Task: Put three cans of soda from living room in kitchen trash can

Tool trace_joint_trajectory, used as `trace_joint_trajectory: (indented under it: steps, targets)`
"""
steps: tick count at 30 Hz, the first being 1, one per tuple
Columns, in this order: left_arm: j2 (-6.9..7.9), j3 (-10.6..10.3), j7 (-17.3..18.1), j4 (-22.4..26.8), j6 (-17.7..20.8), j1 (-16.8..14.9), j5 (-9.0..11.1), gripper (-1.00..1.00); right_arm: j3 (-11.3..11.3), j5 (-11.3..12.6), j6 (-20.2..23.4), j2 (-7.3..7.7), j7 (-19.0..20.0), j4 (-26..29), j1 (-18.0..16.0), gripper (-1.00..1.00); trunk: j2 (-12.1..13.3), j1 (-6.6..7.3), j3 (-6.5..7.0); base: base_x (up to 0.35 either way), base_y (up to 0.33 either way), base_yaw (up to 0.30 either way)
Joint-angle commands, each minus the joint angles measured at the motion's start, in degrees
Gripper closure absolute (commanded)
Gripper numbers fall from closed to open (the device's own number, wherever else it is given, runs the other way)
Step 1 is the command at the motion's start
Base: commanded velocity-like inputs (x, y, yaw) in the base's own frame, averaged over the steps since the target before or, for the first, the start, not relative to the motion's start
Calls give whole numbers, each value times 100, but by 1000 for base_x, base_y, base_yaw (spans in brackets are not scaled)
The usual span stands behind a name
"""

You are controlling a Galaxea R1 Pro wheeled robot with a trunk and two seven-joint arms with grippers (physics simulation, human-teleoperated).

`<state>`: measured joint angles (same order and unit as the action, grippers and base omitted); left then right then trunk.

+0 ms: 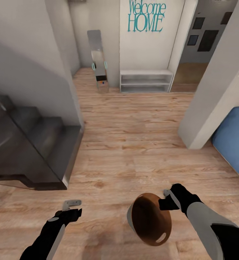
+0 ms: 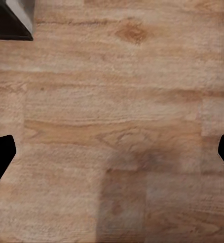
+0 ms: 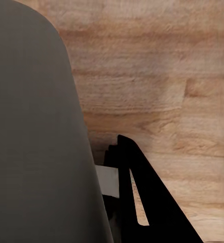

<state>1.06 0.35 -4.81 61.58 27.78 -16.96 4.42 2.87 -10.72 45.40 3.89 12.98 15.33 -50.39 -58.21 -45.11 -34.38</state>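
The tash can (image 1: pixel 150 218) hangs tilted low in front of me over the light wood floor, its glossy brown inside facing up. My right gripper (image 1: pixel 167 200) is shut on its rim at the right side. In the right wrist view the bin's plain grey outer wall (image 3: pixel 36 131) stands right beside the black finger (image 3: pixel 142 202). My left gripper (image 1: pixel 71 205) is open and empty to the left of the bin, and its wrist view has bare floor between the fingertips (image 2: pixel 0 152). The soda cans are out of view.
A dark staircase (image 1: pixel 29 144) rises at the left. A white wall corner (image 1: pixel 213 97) juts in at the right, with the blue sofa (image 1: pixel 234 141) behind it. Ahead stand a low white shelf (image 1: pixel 146 81) and a leaning mirror (image 1: pixel 99 61).
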Motion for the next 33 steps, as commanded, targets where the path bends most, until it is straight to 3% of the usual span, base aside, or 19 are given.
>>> trace_joint_trajectory:
  steps: [1, 3, 4, 6, 9, 15, 33]
  targets:
    - [0, 0, 2, 1, 0, 0, 6, -100, 34, 147, 15, 11, 15, -2, -3, 100, 0, 0, 7, 26, -30, -211]
    - [0, 0, 7, 2, 0, 0, 17, -100, 31, 145, 12, 45, 18, -8, -1, 100, 0, 0, 19, 19, -21, -210]
    - [4, 0, 11, 2, 1, 0, 19, -100, 25, 145, 5, 188, 28, -39, 5, 100, 0, 0, 25, 8, -10, -210]
    - [5, 0, 11, 1, 0, 0, 17, -100, 23, 155, 0, 335, 39, -51, 10, 100, 0, 0, 35, 6, -6, -210]
    - [5, 0, 13, -2, 0, 0, 16, -100, 26, 162, -2, 455, 84, -40, 21, 100, 0, 0, 48, 3, -3, -210]
    - [6, 0, 19, -10, 11, 0, 7, -100, 22, 130, -5, 739, 469, -38, 37, 100, 0, 0, 74, 37, 66, -208]
    - [1, -17, 27, -11, 24, 0, -28, -100, 14, 152, -4, 767, 504, -67, 38, 100, 0, 0, 96, 12, 258, -49]
